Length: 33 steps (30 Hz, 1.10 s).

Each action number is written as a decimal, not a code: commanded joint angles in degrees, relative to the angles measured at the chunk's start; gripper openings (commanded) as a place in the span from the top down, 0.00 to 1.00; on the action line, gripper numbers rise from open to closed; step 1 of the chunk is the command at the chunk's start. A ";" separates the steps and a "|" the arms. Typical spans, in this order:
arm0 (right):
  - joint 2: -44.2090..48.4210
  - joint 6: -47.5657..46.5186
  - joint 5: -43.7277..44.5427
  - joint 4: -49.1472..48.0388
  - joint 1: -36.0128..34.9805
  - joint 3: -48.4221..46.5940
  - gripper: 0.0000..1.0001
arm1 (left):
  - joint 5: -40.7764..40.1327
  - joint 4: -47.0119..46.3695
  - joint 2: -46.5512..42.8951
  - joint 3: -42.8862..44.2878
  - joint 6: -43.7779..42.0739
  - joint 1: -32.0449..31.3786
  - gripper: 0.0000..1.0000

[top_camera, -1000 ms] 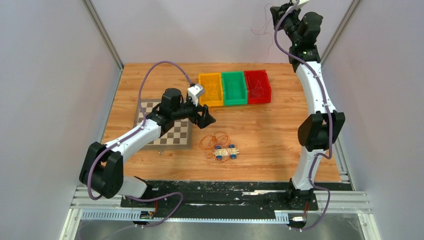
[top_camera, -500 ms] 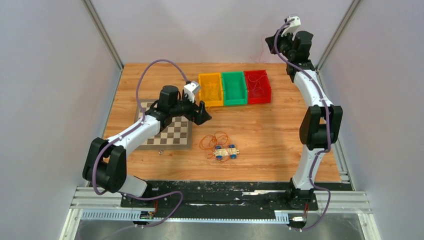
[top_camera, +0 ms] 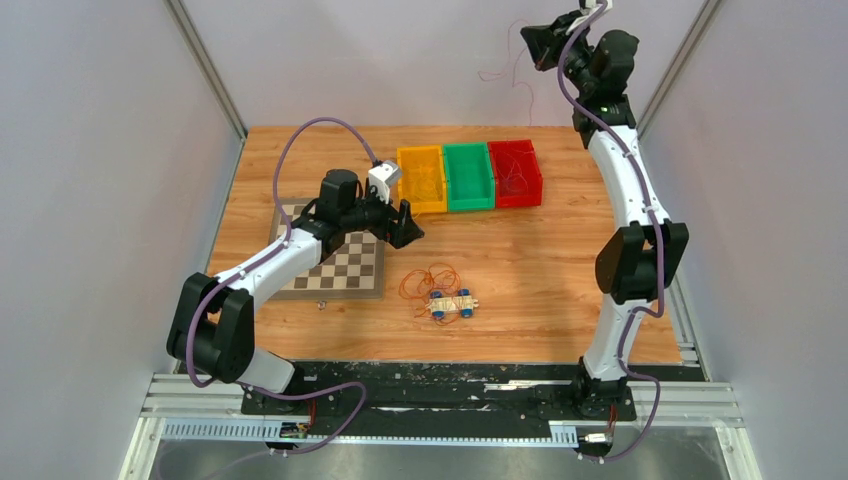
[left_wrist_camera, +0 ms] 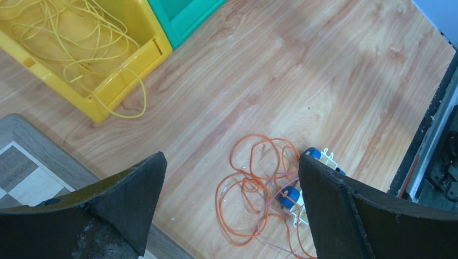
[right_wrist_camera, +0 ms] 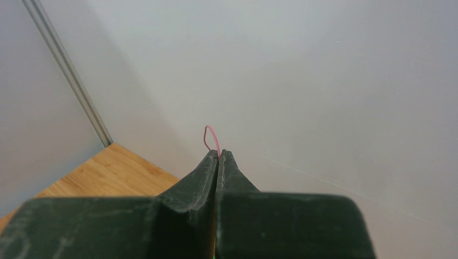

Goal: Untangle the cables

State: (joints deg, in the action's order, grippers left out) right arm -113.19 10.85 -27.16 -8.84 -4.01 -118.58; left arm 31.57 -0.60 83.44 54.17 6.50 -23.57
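Note:
A tangle of orange cables (top_camera: 432, 282) lies on the table against a small toy car (top_camera: 452, 304); in the left wrist view the orange cables (left_wrist_camera: 259, 183) also have a thin red wire (left_wrist_camera: 270, 237) running through them. Yellow cables (left_wrist_camera: 70, 48) lie in the yellow bin (top_camera: 421, 178), one loop hanging over its wall. My left gripper (top_camera: 408, 225) (left_wrist_camera: 231, 161) is open and empty, above and to the left of the tangle. My right gripper (top_camera: 530, 40) (right_wrist_camera: 219, 154) is raised high at the back, shut on a thin red cable (right_wrist_camera: 211, 137) that dangles below it (top_camera: 512, 82).
A green bin (top_camera: 468, 175) and a red bin (top_camera: 515, 172) holding red wire stand beside the yellow one at the back. A chessboard (top_camera: 335, 262) lies under my left arm. The toy car has blue wheels (left_wrist_camera: 289, 195).
My right gripper dipped toward the red bin, then rose again and swung left with the red cable. My left gripper drew back slightly to the left.

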 commanded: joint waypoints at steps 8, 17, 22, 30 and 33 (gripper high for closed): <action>-0.31 -3.08 3.14 -1.26 -0.41 -6.17 1.00 | 0.18 -1.38 -1.17 0.56 0.45 0.29 0.00; -0.97 -2.10 3.92 -1.61 3.36 -17.19 1.00 | 1.00 -2.10 0.46 1.55 0.90 0.44 0.00; 0.23 -1.13 2.61 -2.23 2.71 -13.54 1.00 | 1.37 -2.19 1.91 2.77 0.93 0.48 0.00; 0.86 -3.06 2.42 -2.88 2.56 -3.29 1.00 | 1.42 -1.46 2.30 3.67 0.80 0.61 0.00; 1.75 -3.46 2.13 -4.60 2.60 2.90 1.00 | 1.46 -1.07 2.20 3.46 0.67 0.74 0.00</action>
State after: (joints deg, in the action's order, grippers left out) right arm -114.28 8.47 -24.29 -10.66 -1.48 -121.27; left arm 32.49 -0.64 85.95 55.70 7.18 -23.22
